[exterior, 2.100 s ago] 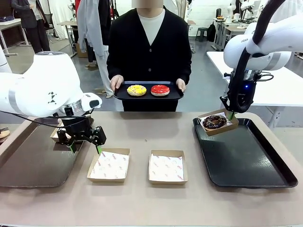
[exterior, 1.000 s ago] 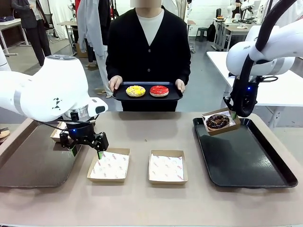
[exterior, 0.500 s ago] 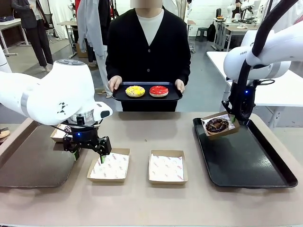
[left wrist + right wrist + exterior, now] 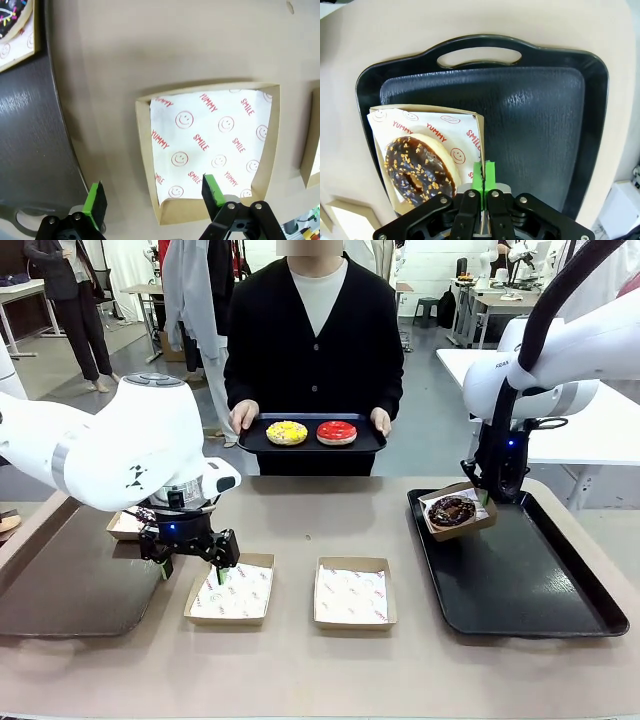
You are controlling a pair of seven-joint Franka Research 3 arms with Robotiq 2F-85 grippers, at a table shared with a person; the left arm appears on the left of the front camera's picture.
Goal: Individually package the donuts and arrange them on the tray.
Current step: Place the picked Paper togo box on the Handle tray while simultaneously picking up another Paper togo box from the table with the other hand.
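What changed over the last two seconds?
The right gripper, jaws shut on the box holding the sprinkled chocolate donut, lowered it slightly toward the black tray. The left gripper, jaws open, shifted right to the left empty box. That box, the middle empty box, the person's tray, yellow donut and red donut stayed.

Two shallow cardboard boxes sit side by side on the tan desk (image 4: 300,515), the left box (image 4: 231,590) and the right box (image 4: 354,592) just apart. The left one's white paper liner (image 4: 210,135) reads YUMMY and SMILE in red, with smileys. A person in a black cardigan (image 4: 315,350) stands across the desk, and there's a white table (image 4: 600,430) behind.
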